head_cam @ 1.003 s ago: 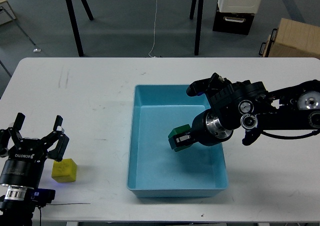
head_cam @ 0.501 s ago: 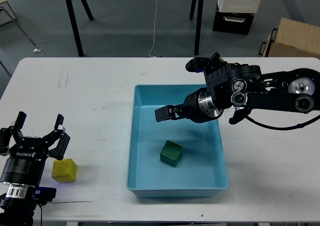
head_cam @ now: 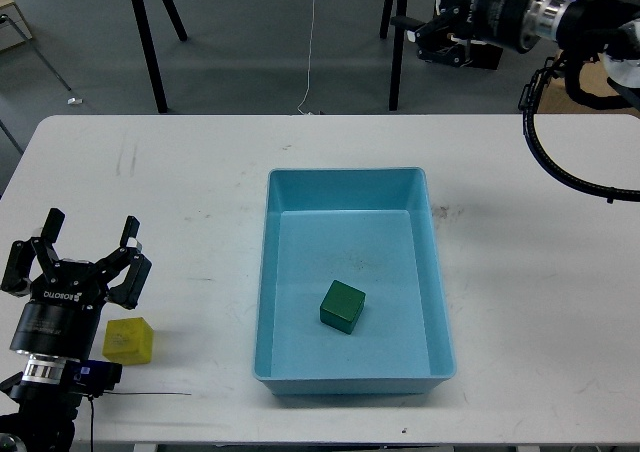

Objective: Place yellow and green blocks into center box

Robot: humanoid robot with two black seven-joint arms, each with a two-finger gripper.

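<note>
Evidently rigid and light, the yellow block (head_cam: 129,340) suits a flat-side pinch; left claw (head_cam: 76,268) spread, right claw (head_cam: 428,34) spread too.

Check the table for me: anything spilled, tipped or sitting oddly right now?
Nothing stands out. The green block lies flat inside the blue box, turned slightly askew to its walls. The yellow block sits on the table by the left pincer, not yet boxed.
</note>
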